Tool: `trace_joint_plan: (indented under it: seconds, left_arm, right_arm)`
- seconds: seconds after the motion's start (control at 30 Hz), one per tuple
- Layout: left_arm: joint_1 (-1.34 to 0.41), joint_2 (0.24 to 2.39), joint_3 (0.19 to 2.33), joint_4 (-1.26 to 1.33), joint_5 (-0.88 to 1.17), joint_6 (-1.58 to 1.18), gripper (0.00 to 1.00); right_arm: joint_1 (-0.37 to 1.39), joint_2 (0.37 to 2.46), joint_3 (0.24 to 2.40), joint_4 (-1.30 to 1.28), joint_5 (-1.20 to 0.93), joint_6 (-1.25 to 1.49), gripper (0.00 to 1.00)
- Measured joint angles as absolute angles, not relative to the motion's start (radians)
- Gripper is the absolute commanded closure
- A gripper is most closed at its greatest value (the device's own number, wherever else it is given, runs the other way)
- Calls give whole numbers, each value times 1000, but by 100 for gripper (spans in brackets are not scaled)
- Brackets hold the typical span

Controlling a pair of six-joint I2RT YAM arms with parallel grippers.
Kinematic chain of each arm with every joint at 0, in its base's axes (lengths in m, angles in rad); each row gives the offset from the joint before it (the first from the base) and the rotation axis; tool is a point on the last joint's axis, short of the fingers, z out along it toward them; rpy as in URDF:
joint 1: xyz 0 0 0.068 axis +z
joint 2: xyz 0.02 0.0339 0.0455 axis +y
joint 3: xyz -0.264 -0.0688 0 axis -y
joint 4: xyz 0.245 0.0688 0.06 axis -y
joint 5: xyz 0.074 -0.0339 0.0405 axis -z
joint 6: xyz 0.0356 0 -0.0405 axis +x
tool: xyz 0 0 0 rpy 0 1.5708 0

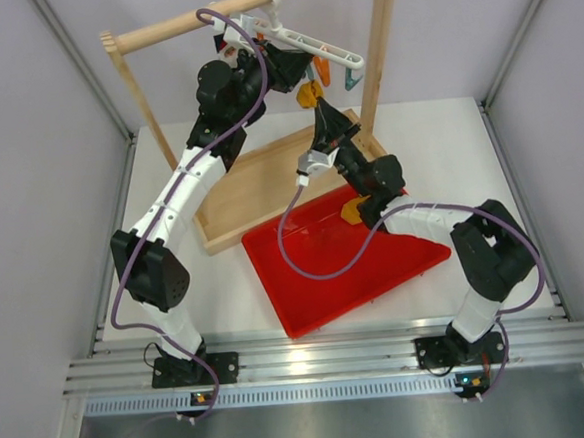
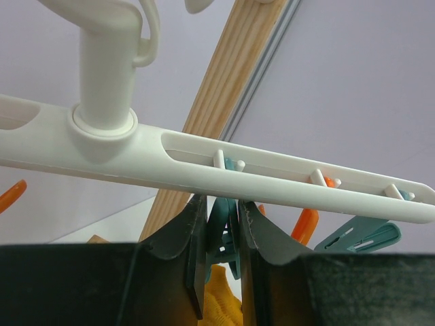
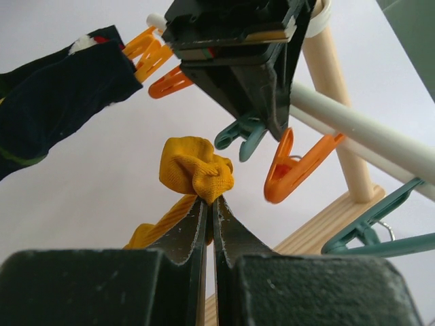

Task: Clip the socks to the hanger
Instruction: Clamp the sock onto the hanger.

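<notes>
Squeezing a teal plastic clip [image 2: 219, 234] with my left gripper [image 2: 222, 214], I have its fingers drawn narrow on the clip's handles, just under the white plastic bar hanger [image 2: 285, 180] that hooks over the wooden rail frame [image 1: 208, 16]. My right gripper [image 3: 210, 204] is pinched tight on a small mustard-orange fabric sock [image 3: 194, 166], with a bunched end of it standing above the fingertips and the rest trailing down below them. That sock sits just beneath the teal clip, near it but apart; in the right wrist view I see clear space between the fabric and the clip's mouth.

By my reading, none of the mustard socks is clipped yet. This one needs lifting into the clip's mouth, then the left fingers must let go so the clip bites. The second mustard-orange sock [image 1: 355, 212] seems to lie on the red plastic tray [image 1: 317, 287], partly hidden by my right arm, so it is left to fetch. A dark navy-black sock [image 3: 61, 88] hangs beside some orange clips; a free orange plastic clip [image 3: 299, 166] hangs just beside the teal one.
</notes>
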State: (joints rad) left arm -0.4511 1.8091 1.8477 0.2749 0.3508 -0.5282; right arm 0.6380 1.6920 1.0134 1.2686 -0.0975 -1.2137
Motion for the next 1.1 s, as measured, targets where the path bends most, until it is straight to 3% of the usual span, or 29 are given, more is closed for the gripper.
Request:
trace_joint_plan:
  seconds: [1.1]
  left_arm:
    - [-450,1810,1848,272,351,-525,100]
  right_arm:
    - [617,1703,1088,1233,-147,-1231,100]
